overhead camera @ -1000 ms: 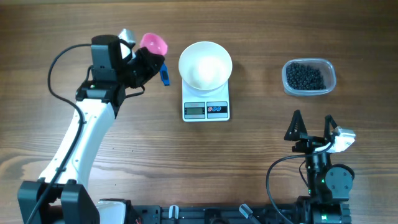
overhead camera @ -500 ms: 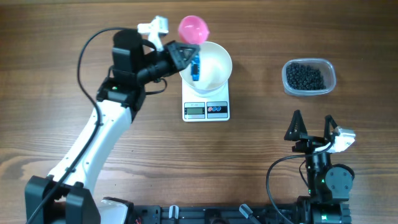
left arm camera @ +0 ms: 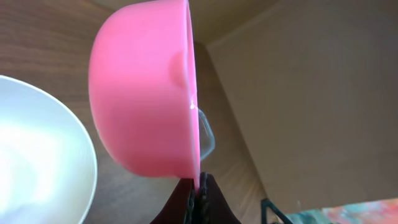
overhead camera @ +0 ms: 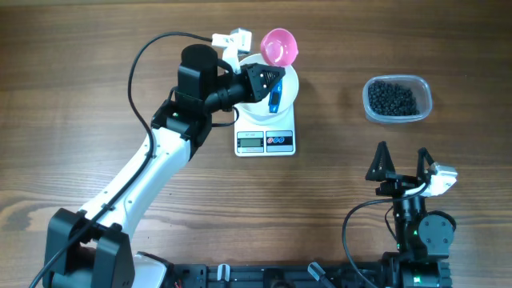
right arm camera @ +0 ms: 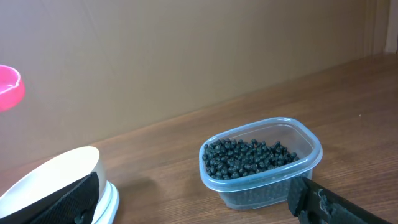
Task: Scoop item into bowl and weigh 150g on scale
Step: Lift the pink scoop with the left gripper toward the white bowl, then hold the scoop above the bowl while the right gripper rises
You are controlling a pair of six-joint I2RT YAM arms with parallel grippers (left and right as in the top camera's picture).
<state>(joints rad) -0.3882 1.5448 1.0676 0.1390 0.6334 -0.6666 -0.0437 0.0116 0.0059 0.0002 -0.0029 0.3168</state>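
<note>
L fingers (overhead camera: 264, 80) clamped on 1 pink scoop (overhead camera: 280, 46) over far rim of 1 bowl (left arm camera: 43, 162) on 1 scale (overhead camera: 266, 141) | R fingers (overhead camera: 381, 158) apart, empty | 1 tub (overhead camera: 425, 90) of beads (overhead camera: 392, 99), far right

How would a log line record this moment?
left tool: shut on scoop, over bowl | right tool: open | bowl: on scale | beads: in tub

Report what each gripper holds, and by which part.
The left gripper is shut on the pink scoop, gripping its blue handle. The right gripper is open and holds nothing.
</note>
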